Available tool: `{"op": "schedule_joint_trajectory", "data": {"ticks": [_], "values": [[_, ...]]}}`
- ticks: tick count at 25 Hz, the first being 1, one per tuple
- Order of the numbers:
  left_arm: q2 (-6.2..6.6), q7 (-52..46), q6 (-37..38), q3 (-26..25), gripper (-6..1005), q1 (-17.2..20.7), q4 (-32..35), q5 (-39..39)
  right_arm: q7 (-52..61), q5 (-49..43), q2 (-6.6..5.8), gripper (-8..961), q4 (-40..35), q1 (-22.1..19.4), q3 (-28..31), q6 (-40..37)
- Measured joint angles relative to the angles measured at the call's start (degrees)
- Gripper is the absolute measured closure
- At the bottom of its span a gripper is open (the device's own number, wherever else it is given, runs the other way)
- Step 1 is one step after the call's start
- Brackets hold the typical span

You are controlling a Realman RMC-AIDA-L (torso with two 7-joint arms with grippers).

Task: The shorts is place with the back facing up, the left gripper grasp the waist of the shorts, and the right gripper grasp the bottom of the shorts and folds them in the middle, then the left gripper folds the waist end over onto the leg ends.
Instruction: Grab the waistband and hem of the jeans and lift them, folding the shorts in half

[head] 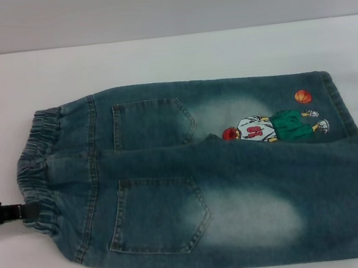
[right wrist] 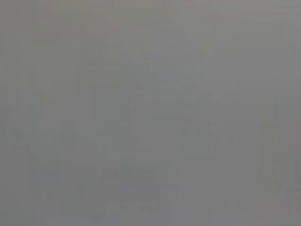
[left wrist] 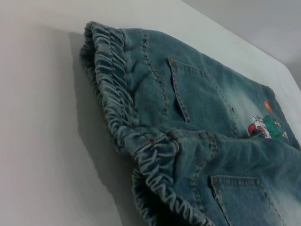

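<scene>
The denim shorts (head: 204,176) lie flat on the white table (head: 157,58), back pockets up, legs side by side. The left gripper (head: 6,213) sits at the elastic waistband (head: 36,171), at its near end; whether it pinches the fabric cannot be told. The right gripper is out of sight.

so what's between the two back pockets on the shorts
In the head view, the centre seam fold separates the far pocket from the near pocket. The left pincer sits at the waistband.
</scene>
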Motion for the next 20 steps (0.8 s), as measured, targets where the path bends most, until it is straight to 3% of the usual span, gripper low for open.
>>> {"op": "schedule_joint_trajectory", "data": {"ticks": [5,10,15,19,20], "values": [[-0.05,-0.02,-0.14,-0.02,954,-0.15,-0.16,-0.06,8.70,-4.17,-0.13,306,-3.62,-1.43,-5.11,0.01],[-0.31,-0.03,0.05,-1.38,952,-0.27,-0.16,-0.11,32.32,-25.31,-1.97,306,-14.91,-5.03,-5.55,-1.13],[-0.79,0.33,0.22,-3.32,950,-0.27,-0.06,-0.14,56.62,-47.91,-4.75,306,-26.46,-6.51,-2.07,-9.73],[-1.14,0.44,0.17,-3.66,948,-0.29,0.25,-0.14,72.65,-66.47,-7.73,306,-30.51,-2.63,5.76,-21.88],[-1.17,0.45,0.10,-3.67,948,-0.33,0.27,-0.14,76.52,-71.65,-9.01,306,-30.75,-0.74,8.14,-26.47]]}}
